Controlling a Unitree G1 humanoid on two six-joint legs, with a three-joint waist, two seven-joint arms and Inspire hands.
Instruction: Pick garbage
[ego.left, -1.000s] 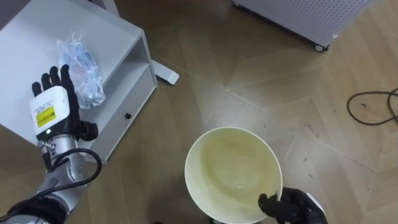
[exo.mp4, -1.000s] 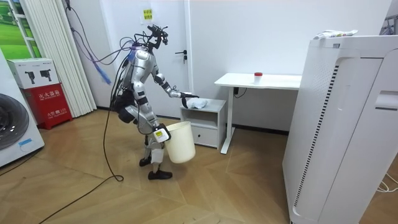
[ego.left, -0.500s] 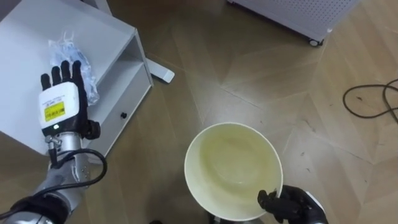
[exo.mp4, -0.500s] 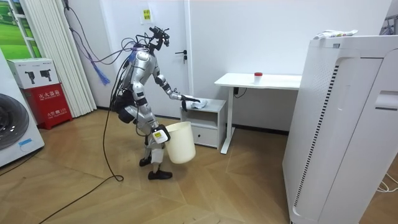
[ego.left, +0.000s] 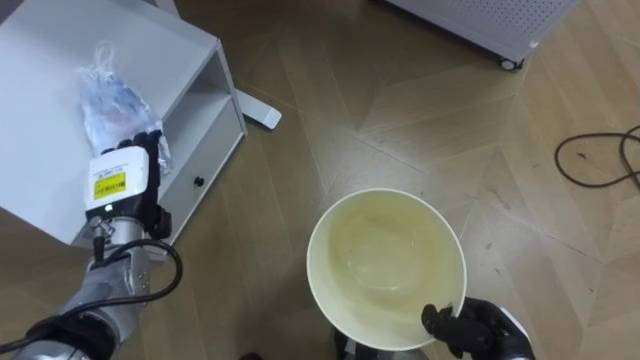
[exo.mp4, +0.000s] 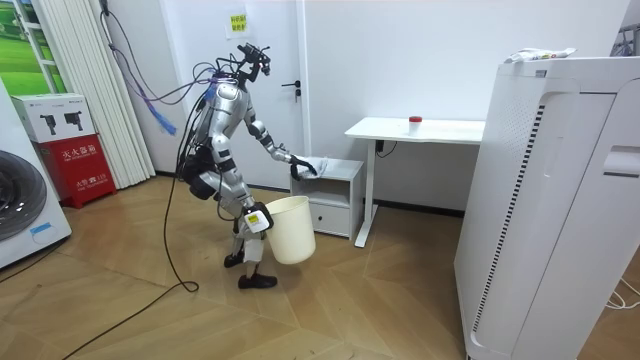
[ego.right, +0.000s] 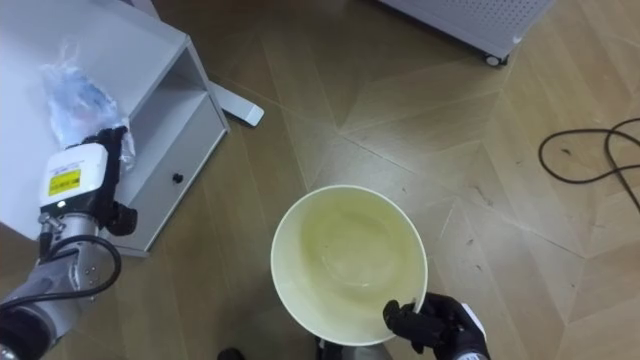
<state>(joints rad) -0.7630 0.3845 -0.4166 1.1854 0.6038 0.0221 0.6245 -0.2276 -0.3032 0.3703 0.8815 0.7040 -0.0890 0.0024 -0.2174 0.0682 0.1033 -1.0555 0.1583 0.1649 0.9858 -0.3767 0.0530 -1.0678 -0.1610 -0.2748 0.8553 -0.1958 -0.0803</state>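
Garbage bag (ego.left: 110, 100), crumpled clear plastic, lies on top of the white cabinet (ego.left: 40, 80), with your robot's left hand (ego.left: 125, 185) laid over its near end. Whether that hand has a grip on it, you cannot tell from these views. Your right hand (ego.left: 475, 330) is curled over the rim of the cream bin (ego.left: 385, 192), holding it low beside the cabinet, mouth up and empty as far as the eye views show. In the room view your robot stands facing the cabinet, left arm stretched out to its top, the bin held low by its legs. By the look of it you are early in the job: the reach is made, but the pickup is not yet made. Left to do, on this showing: make sure of a hold on the bag, lift it clear of the cabinet, carry it across over the bin's mouth and let it drop in.
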